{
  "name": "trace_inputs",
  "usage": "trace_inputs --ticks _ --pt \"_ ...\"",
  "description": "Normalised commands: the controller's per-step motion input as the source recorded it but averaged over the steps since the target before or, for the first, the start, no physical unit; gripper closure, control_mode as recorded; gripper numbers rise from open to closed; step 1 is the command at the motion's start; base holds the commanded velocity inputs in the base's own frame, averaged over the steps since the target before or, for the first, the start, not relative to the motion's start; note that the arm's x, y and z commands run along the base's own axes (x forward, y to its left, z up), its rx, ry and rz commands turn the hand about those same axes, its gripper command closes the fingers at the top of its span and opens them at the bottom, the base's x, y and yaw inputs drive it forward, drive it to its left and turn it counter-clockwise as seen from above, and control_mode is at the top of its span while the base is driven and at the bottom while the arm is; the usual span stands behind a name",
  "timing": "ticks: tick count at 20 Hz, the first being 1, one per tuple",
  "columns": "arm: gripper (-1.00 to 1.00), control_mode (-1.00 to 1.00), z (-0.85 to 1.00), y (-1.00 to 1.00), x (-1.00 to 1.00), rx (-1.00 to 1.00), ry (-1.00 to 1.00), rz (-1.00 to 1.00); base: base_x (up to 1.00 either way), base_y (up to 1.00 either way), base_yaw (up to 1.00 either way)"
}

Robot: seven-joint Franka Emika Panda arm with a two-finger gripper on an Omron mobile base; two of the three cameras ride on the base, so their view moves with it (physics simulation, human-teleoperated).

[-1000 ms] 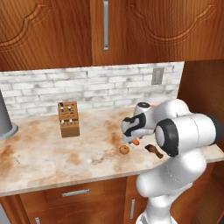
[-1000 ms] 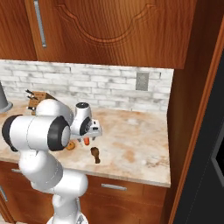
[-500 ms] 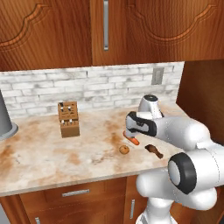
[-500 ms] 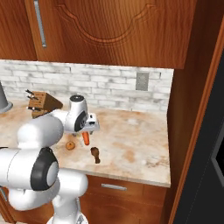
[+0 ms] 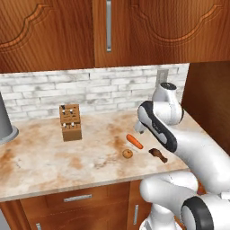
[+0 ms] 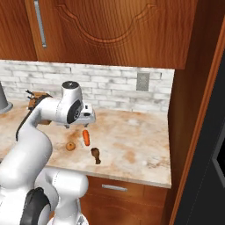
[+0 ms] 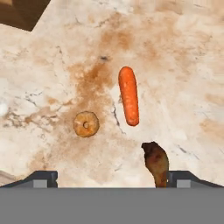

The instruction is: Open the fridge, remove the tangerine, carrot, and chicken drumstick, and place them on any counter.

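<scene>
Three items lie close together on the counter (image 5: pixel 45 161) (image 6: pixel 132 140). The orange carrot (image 5: pixel 134 141) (image 6: pixel 86 137) (image 7: pixel 129 101) lies nearest the wall. Beside it sits the small round tangerine (image 5: pixel 127 153) (image 6: pixel 70 146) (image 7: pixel 85 124). The dark brown chicken drumstick (image 5: pixel 157 154) (image 6: pixel 96 155) (image 7: pixel 155 162) lies nearer the front edge. My gripper (image 5: pixel 140 129) (image 6: pixel 86 120) (image 7: pixel 113 177) hovers a little above them, pointing down, open and holding nothing. The fridge (image 6: pixel 217 154) shows as a dark strip at the far right.
A wooden knife block (image 5: pixel 70 122) (image 6: pixel 35 99) stands by the brick backsplash to the left. A grey vessel (image 5: pixel 4 123) (image 6: pixel 3 101) sits at the counter's far left. Wooden wall cabinets hang overhead, and a tall wooden panel closes off the counter's right end.
My jaws have spread fully and the hand has risen off the carrot, which now lies free on the counter. The arm's upper links have swung aside.
</scene>
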Motion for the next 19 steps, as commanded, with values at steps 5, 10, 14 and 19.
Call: trace_inputs --ticks 5,10,14,19 --pt "-1.00 -1.00 0.66 0.00 -0.64 0.03 0.00 -0.01 0.00 0.00 0.00" --pt "-1.00 -1.00 0.59 0.00 -0.64 0.02 0.00 -0.01 0.00 0.00 0.00" --pt "-1.00 -1.00 0.51 0.00 -0.74 0.00 -0.01 -0.02 0.00 0.00 0.00" --pt "-1.00 -1.00 0.44 0.00 -0.83 0.00 -0.05 -0.06 0.00 0.00 0.00"
